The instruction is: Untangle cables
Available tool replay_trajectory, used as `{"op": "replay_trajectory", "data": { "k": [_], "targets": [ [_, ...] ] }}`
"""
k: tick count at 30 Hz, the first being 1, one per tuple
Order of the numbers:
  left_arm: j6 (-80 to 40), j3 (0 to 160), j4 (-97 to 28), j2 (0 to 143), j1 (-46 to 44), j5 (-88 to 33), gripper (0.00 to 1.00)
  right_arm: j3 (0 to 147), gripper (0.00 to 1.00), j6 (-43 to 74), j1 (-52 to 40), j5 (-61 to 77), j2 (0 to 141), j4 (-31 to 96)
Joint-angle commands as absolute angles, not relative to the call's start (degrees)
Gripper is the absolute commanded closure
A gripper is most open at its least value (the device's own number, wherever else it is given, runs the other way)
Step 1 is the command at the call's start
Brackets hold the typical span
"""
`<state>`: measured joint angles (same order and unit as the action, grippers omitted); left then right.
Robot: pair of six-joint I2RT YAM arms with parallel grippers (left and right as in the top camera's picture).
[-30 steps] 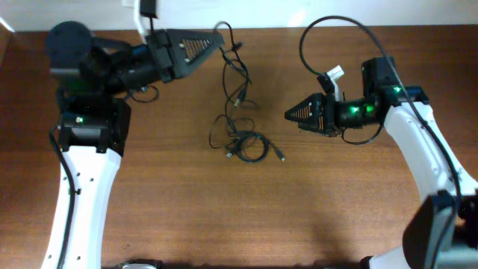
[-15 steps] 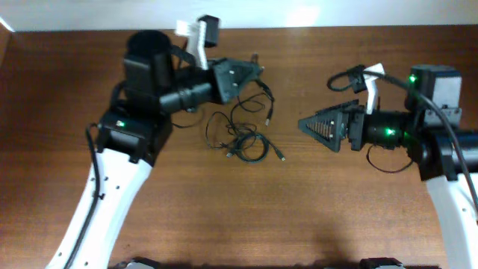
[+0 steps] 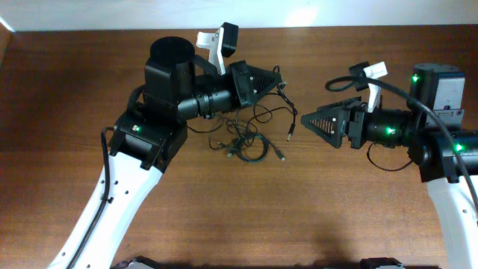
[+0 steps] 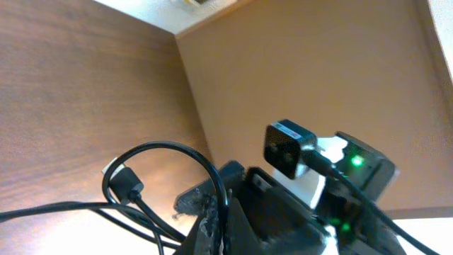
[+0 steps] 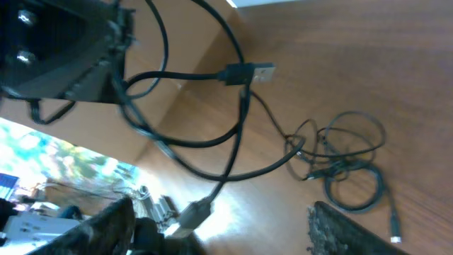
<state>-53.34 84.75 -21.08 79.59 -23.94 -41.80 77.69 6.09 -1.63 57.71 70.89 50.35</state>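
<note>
The cables lie as a small tangle (image 3: 243,143) on the brown table (image 3: 224,217), with one strand lifted out of it. My left gripper (image 3: 278,82) is shut on that lifted strand (image 4: 173,152), which runs pinched between its fingertips (image 4: 212,216). A plug (image 3: 291,135) dangles below. My right gripper (image 3: 302,119) points left at the hanging strand, open. In the right wrist view its fingers (image 5: 106,227) stand wide apart with a hanging plug (image 5: 197,211) between them, close to the left finger. Another plug (image 5: 249,72) hangs higher, and the tangle (image 5: 347,166) lies beyond.
The two arms face each other closely over the table's middle. The right arm's wrist camera (image 4: 289,149) shows just beyond the left fingers. A loose plug end (image 3: 281,157) lies right of the tangle. The table's back edge meets a pale wall (image 3: 336,11).
My left gripper has swung right and back with the strand, lowering it toward the right gripper. The right arm has turned and drawn slightly back to the right.
</note>
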Motion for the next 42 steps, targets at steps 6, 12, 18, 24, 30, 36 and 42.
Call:
{"op": "replay_trajectory", "data": {
  "k": [6,12,18,24,30,36,42],
  "targets": [
    [-64.7,85.3,-20.0,79.0,-23.9,-45.9,1.00,78.4,0.35,4.3,-2.0,54.3,70.8,49.7],
    [-68.8,85.3,-20.0,79.0,-23.9,-45.6,1.00,78.4,0.35,3.2,-8.9,50.4,70.8,46.6],
    [-68.8,85.3,-20.3,79.1,-23.9,-43.1,1.00,78.4,0.35,3.4,-10.6,48.6,70.8,45.6],
    [-68.8,85.3,-20.3,79.1,-23.9,-43.1,1.00,78.4,0.64,3.4,-10.6,47.3,70.8,45.0],
    [-68.8,85.3,-20.3,79.1,-23.9,-43.0,1.00,78.4,0.92,3.4,-10.6,47.3,70.8,45.0],
    [-67.4,85.3,-20.3,79.1,-23.9,-40.8,0.92,78.4,0.96,3.6,-10.6,47.3,70.8,45.2],
    [-59.0,85.3,-27.8,79.1,-23.9,-16.3,0.89,78.4,0.96,11.9,-10.5,37.8,70.8,47.7]
  ]
}}
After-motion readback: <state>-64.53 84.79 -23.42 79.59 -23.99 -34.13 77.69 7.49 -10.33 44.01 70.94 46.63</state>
